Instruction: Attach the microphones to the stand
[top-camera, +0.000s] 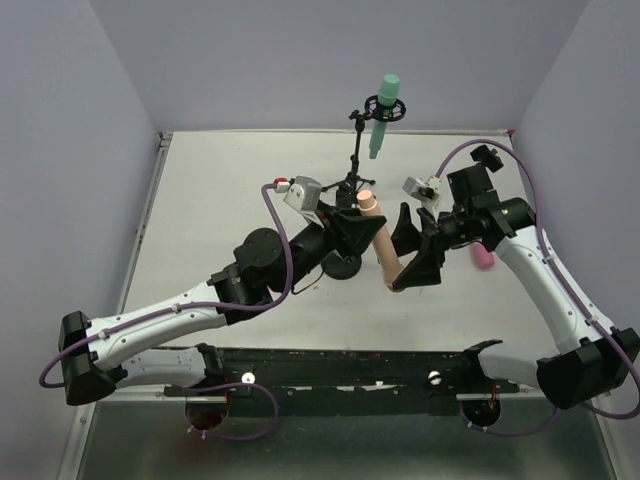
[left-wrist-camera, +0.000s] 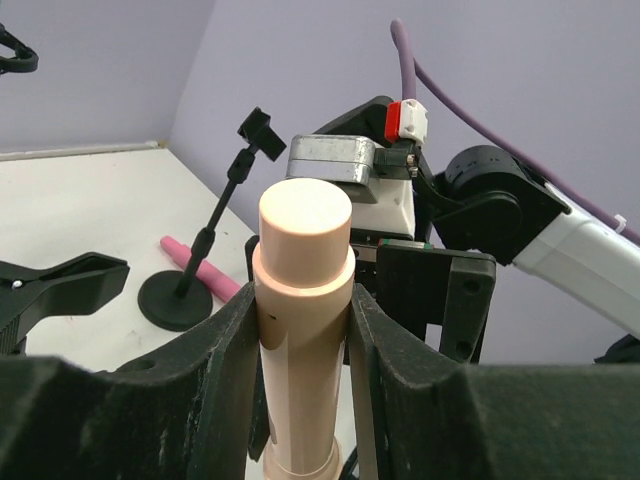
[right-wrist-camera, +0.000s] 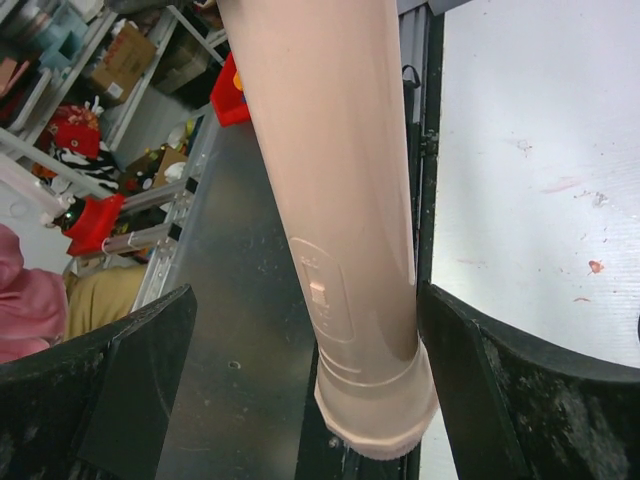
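My left gripper (top-camera: 358, 226) is shut on the beige-peach microphone (top-camera: 378, 245) and holds it tilted above the table; in the left wrist view (left-wrist-camera: 300, 310) its jaws press both sides of the barrel (left-wrist-camera: 303, 240). My right gripper (top-camera: 412, 262) is open around the microphone's lower end (right-wrist-camera: 345, 200), whose barrel lies close to one finger (right-wrist-camera: 470, 370) in the right wrist view (right-wrist-camera: 308, 300). The mint green microphone (top-camera: 383, 115) sits in the ring clip of the tall stand (top-camera: 353, 160) at the back. The pink microphone (top-camera: 482, 258) lies on the table behind the right arm (left-wrist-camera: 205, 268).
A second small stand (left-wrist-camera: 190, 285) with an empty clip (left-wrist-camera: 257, 130) stands beside the pink microphone. A black clamp (left-wrist-camera: 60, 285) juts in at the left of the left wrist view. A round black base (top-camera: 342, 265) sits under the left gripper. Pale lavender walls enclose the table.
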